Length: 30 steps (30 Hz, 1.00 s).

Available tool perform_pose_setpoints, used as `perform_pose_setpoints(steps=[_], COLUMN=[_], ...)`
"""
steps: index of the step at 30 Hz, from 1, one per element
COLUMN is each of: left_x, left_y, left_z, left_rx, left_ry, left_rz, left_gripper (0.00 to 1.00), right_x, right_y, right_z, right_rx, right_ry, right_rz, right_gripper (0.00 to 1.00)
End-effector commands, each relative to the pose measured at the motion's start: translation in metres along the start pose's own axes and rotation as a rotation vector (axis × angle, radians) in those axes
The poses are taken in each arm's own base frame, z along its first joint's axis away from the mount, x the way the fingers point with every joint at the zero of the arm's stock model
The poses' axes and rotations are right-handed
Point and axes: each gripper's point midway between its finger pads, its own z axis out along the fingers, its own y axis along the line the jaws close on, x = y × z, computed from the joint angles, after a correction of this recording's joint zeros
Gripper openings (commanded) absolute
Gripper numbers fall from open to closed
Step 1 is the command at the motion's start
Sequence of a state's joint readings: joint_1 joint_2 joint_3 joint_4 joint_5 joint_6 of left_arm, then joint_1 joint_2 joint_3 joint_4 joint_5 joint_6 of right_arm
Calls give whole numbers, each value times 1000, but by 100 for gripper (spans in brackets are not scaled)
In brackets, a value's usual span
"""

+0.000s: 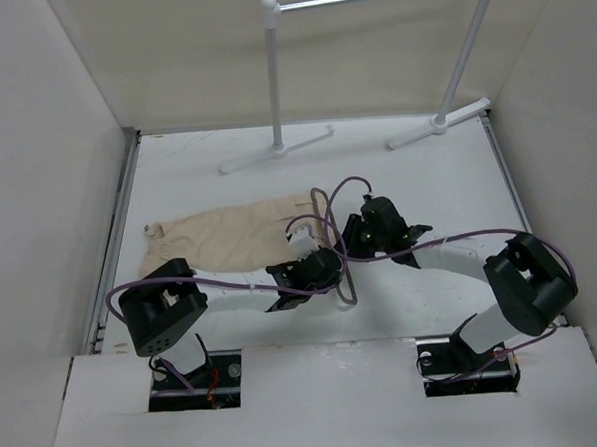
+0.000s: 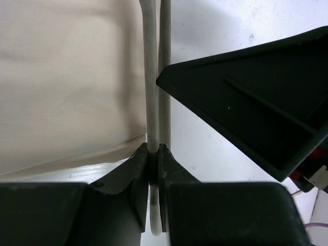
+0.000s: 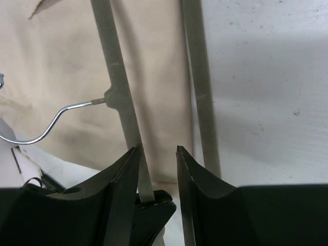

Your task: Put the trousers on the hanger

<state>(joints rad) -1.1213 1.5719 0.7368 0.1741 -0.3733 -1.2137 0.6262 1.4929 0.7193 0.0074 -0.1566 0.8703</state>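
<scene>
White walls close in a white bench (image 1: 426, 177), and the trousers (image 1: 229, 237) lie flat on it, left of centre, stretched sideways with one end reaching toward the middle. The hanger (image 1: 348, 284) lies at that end, running from front to back, and part of it rests on the cloth.

In the right wrist view one hanger bar crosses the tan cloth and the other runs along the cloth's edge. The thin metal hook (image 3: 51, 120) curls out sideways over the trousers.

The left fingers (image 2: 144, 156) are pressed together on a pale hanger bar, pinching it right at their tips with no gap to either side. In the top view they meet the hanger (image 1: 326, 264) toward its front end.

The right fingers (image 3: 180, 159) stand a little apart. The bar that carries the hook passes between them, close against one finger and with clear space to the other. The second bar passes just outside them. From above, these fingers (image 1: 351, 239) come at the hanger from the opposite side, just beside the left ones.

Purple cables (image 1: 450, 241) loop along both arms. A white garment rack (image 1: 274, 75) stands at the back of the bench, well apart from the hanger.
</scene>
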Motion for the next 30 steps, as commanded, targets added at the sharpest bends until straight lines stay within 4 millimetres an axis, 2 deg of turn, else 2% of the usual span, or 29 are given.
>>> perform_pose_setpoints(steps=[1,11,13,15,17,21,24,30], left_x=[1,5,5,4,2,-9,-24,-52], left_y=[6,9,10,11,14,23,35,67], left_z=[2,5,4,3,1,-3,-7,-15], left_rx=[-11,-15,-17,-18,-25,-50,-75,-134], left_ry=[5,16,12,8,1,-27,-58,-106], left_rz=[12,15,16,16,16,10,-8,-44], left_gripper=[0,0,0,0,0,0,0,0], right_x=[5,12,12,8,-4,-30,-46,-56], right_y=[-6,-13,-5,0,5,15,12,-4], right_z=[9,40,42,42,38,19,3,-24], right_rx=[34,29,-17,-56,-86,-139,-142,-128], right_ry=[11,52,45,24,-12,-92,-140,-187], right_rz=[5,55,82,120,147,160,174,182], right_gripper=[41,45,38,19,10,6,4,4])
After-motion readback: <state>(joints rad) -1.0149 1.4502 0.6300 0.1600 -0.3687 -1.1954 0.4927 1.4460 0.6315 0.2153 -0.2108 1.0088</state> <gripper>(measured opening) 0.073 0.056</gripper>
